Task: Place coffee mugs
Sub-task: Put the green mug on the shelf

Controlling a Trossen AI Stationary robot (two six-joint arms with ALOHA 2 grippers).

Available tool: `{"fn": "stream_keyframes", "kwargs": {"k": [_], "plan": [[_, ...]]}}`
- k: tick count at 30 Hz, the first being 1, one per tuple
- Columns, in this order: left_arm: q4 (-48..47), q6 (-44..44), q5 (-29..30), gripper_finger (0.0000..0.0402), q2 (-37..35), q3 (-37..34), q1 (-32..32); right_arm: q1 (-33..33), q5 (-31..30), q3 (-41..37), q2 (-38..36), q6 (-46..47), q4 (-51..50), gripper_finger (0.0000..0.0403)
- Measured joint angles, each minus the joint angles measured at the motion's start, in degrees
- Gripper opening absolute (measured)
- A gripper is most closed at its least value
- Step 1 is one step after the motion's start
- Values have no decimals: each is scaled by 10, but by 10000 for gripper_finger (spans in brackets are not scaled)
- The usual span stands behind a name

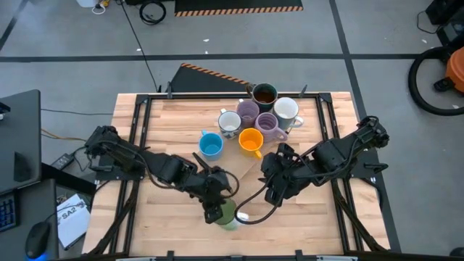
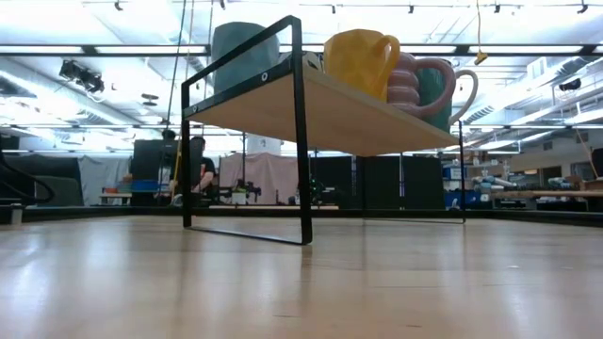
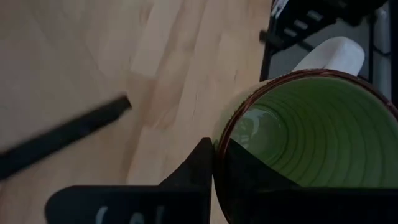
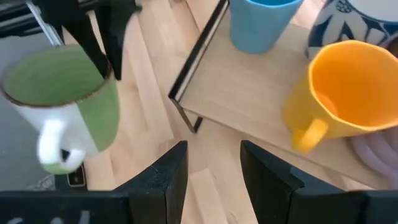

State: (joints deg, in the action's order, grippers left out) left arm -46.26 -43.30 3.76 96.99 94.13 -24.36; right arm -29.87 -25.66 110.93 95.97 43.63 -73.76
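The green mug (image 1: 228,216), with a white handle (image 4: 53,140) and a brown rim, is near the table's near edge, in my left gripper (image 1: 215,210). My right gripper (image 1: 274,194) is open just to its right, short of the mug, with nothing between its fingers (image 4: 214,155). The other mugs stand upright on a raised wooden shelf (image 4: 249,93): blue (image 1: 211,145), orange (image 1: 251,141), a patterned white one (image 1: 230,123), two lilac (image 1: 248,111) (image 1: 267,127), a dark one (image 1: 264,94) and a white one (image 1: 286,110). My left gripper holds the green mug by its rim wall (image 3: 219,140), on the side away from the handle. One finger (image 3: 249,171) is inside the mug and the other (image 3: 198,165) outside, coming from above. The mug is upright, mouth up; whether its base is on the table I cannot tell.
The black-framed shelf (image 2: 358,113) stands in the table's far middle, with open room under it. Bare wood lies between the shelf's front edge and the two grippers. A black cable (image 1: 254,199) curves across the table by the right gripper. One person sits in the room behind.
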Motion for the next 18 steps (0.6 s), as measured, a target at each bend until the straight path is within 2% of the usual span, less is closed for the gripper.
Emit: {"fn": "stream_keyframes", "kwargs": {"k": [18], "plan": [[-4,126,-2,24,0,85,68,0,-80,0,-96,0,-35,153]]}}
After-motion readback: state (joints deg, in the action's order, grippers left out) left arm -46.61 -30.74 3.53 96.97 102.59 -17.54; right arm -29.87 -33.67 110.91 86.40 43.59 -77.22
